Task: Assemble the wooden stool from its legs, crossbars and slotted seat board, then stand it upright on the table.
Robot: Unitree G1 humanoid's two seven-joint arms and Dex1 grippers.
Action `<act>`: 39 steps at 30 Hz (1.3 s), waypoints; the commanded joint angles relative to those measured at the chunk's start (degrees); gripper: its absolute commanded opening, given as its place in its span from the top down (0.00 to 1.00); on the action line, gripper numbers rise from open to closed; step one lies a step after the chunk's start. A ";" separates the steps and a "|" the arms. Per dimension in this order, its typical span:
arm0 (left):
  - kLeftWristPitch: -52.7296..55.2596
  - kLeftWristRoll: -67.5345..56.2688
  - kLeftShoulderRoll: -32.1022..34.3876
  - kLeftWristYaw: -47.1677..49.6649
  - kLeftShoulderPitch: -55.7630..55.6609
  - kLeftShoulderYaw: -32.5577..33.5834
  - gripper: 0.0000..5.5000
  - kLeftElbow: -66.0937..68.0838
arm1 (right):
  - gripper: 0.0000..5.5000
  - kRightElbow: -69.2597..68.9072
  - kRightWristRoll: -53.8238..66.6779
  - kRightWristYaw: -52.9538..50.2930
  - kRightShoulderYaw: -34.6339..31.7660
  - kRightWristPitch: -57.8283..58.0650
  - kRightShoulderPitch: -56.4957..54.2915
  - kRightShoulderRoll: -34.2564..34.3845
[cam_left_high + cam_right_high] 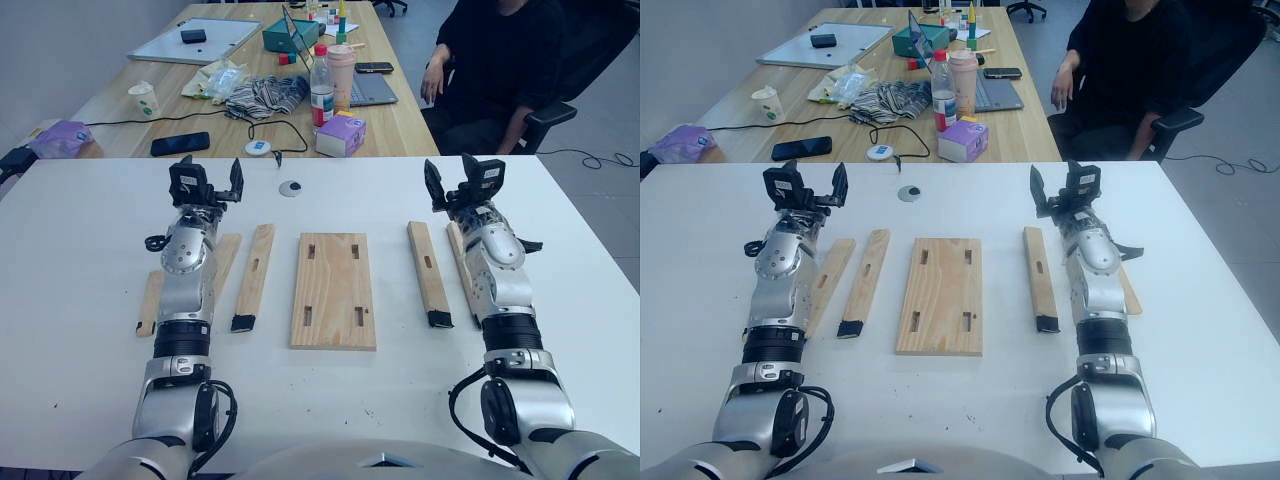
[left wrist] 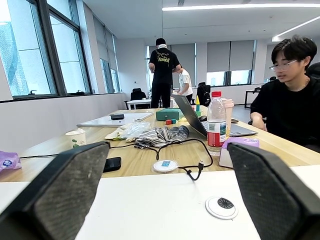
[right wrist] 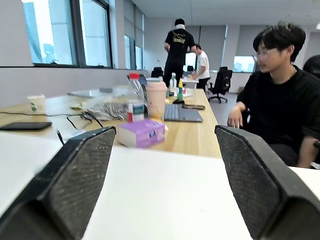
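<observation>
The white table filled the lower part of the frame. The seat board lay flat on it in the middle of the frame. It had four small slots cut in it.

Just left of the board lay the left stick. It was long and flat, with a slot in it and a black end that pointed to the bottom of the frame. Farther left, the far left stick lay partly under the left arm. Just right of the board lay the right stick, also with a slot and a black end. The far right stick lay partly under the right arm. None of the sticks touched the board.

The left gripper was at the upper left of the middle, past the top ends of the sticks. Its fingers were spread wide apart and held nothing. The right gripper was at the upper right of the middle. Its fingers were spread wide too, and held nothing.

A small round disc sat on the white table between the two grippers. Behind, at the top of the frame, stood a wooden table with a bottle and a purple box on it.
</observation>
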 commanded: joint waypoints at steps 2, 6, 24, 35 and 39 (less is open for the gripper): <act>1.31 -0.02 0.06 0.95 3.01 0.70 0.21 -3.01 | 0.33 -4.91 -2.19 4.75 -1.49 12.97 7.44 -12.00; 2.83 -0.36 -0.30 1.65 5.41 1.00 0.21 -6.18 | 0.33 -9.63 -0.82 6.05 -3.56 21.50 13.64 -15.20; 6.91 -0.58 -0.53 2.64 10.05 1.51 0.22 -12.29 | 0.42 -8.58 -0.95 8.11 -6.71 32.76 26.54 -16.62; 7.06 -0.87 -0.79 2.96 9.37 1.85 0.22 -11.74 | 0.76 -7.93 -0.19 7.30 -6.60 33.13 25.25 -15.57; 14.49 -10.66 -2.83 3.53 6.92 6.81 0.22 -13.40 | 0.76 -11.77 2.80 6.26 -8.37 23.58 19.91 -11.81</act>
